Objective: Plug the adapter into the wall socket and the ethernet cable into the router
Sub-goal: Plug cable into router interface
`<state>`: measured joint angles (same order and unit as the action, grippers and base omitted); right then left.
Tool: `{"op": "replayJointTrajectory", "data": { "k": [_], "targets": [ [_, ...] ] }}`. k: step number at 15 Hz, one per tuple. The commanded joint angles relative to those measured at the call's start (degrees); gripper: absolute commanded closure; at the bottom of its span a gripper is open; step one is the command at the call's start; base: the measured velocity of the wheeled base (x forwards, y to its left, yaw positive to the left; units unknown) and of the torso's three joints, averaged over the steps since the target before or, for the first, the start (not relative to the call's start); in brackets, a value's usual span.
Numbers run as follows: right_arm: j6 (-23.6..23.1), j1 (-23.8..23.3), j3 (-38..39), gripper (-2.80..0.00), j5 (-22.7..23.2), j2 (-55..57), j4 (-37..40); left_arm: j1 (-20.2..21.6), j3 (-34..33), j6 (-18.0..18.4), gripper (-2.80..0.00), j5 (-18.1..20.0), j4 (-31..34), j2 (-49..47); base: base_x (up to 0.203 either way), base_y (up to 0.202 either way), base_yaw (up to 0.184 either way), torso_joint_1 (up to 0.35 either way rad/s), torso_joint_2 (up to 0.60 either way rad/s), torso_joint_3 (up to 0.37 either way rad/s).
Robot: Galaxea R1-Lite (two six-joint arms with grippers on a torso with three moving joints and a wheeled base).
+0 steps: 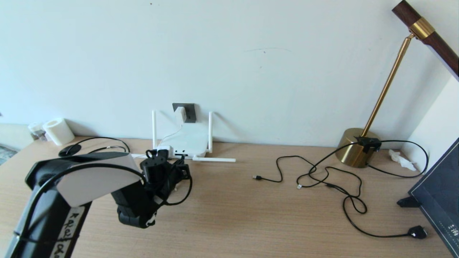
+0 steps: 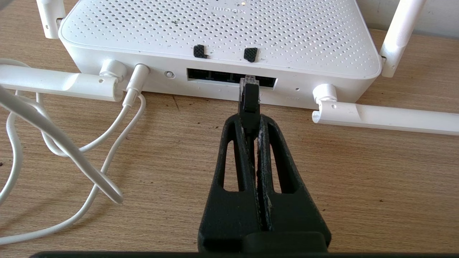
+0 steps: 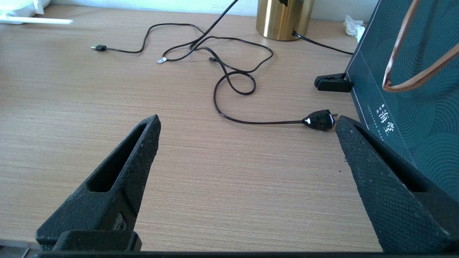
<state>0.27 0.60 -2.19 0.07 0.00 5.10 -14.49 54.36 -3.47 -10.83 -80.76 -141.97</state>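
The white router (image 2: 222, 32) lies flat against the wall, its dark ports facing me. My left gripper (image 2: 251, 120) is shut on the black boot of the ethernet cable (image 2: 250, 98). The cable's clear plug tip is at the mouth of the port strip, right of its middle; how deep it sits I cannot tell. In the head view the left gripper (image 1: 179, 168) is just in front of the router (image 1: 188, 141). The white adapter (image 1: 180, 114) sits in the dark grey wall socket (image 1: 190, 113), its thin cord running down to the router. My right gripper (image 3: 247, 123) hovers open over bare desk on the right.
Thin black USB cables (image 1: 322, 175) sprawl across the right of the desk, ending in a black plug (image 1: 417, 232). A brass lamp base (image 1: 355, 148) and a dark box (image 1: 441, 200) stand at the right. A paper roll (image 1: 58, 131) is at the far left. Two router antennas lie folded on the desk.
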Motion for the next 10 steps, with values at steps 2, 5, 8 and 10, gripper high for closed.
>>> {"op": "replayJointTrajectory", "data": {
  "k": [2, 5, 8, 10],
  "targets": [
    [0.0, 0.0, 0.0, -2.80, 0.0, 0.1, 0.0, 0.0, 0.6, 0.0, 0.00, -0.1, -0.4, 0.0, 0.000, 0.000, 0.000, 0.000, 0.00, 0.000],
    [0.0, 0.0, 0.0, -2.80, 0.0, 0.1, 0.0, 0.0, 1.4, 0.0, 0.00, -0.1, -0.3, -0.1, 0.000, 0.000, 0.000, 0.000, 0.00, 0.000],
    [0.0, 0.0, 0.0, -2.80, 0.0, 0.1, 0.0, 0.0, 1.5, 0.0, 0.00, -0.1, -0.3, -0.3, 0.000, 0.000, 0.000, 0.000, 0.00, 0.000],
    [0.0, 0.0, 0.0, -2.80, 0.0, 0.1, 0.0, 0.3, 1.4, -0.1, 0.00, -0.1, -0.3, -0.5, 0.000, 0.000, 0.000, 0.000, 0.00, 0.000]
  ]
}}
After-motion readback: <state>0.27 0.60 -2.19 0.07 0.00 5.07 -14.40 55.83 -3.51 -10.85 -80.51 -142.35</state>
